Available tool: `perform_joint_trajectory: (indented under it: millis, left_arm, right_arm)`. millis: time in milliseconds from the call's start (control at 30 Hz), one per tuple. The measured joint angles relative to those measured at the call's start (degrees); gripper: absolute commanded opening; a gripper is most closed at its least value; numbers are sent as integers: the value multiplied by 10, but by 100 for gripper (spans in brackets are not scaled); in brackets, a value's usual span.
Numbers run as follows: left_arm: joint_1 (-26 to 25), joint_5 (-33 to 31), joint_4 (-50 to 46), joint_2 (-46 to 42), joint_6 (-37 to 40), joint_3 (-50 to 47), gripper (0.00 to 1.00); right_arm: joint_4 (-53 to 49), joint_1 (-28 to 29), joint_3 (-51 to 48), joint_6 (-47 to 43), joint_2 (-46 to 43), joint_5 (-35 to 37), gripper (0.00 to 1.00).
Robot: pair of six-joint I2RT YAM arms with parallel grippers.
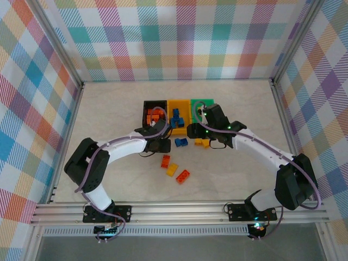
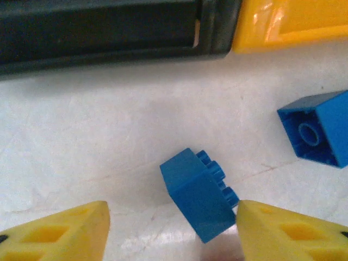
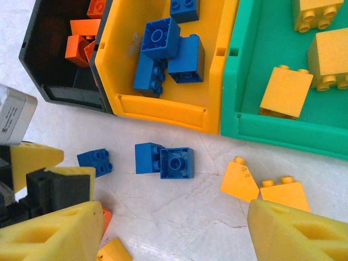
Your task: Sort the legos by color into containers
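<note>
left tool [image 2: 173,209] wide, straddling blue lego [image 2: 198,196] on table [image 2: 109,136]; right tool [image 3: 175,212] wide near yellow legos [image 3: 283,193].

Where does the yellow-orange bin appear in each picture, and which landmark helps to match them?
Top external: yellow-orange bin, centre, middle of the row of three.
Left wrist: yellow-orange bin, top right corner, only a part.
Right wrist: yellow-orange bin, top centre, blue legos inside.
Shared landmark: the black bin touching its left side.

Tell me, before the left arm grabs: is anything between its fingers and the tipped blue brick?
Nothing visible: the tipped blue brick lies on bare table between the left fingers; another blue brick sits aside.
</note>
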Motion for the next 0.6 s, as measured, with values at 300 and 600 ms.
perform_joint_trajectory:
  millis: [300,600]
  left_arm:
    - [-1,9,-2,5,1,25,75]
    - [1,-14,0,89,3,46,53]
  right_arm:
    - [3,0,0,0,0,0,71]
    - [3,0,-6,0,-16,0,72]
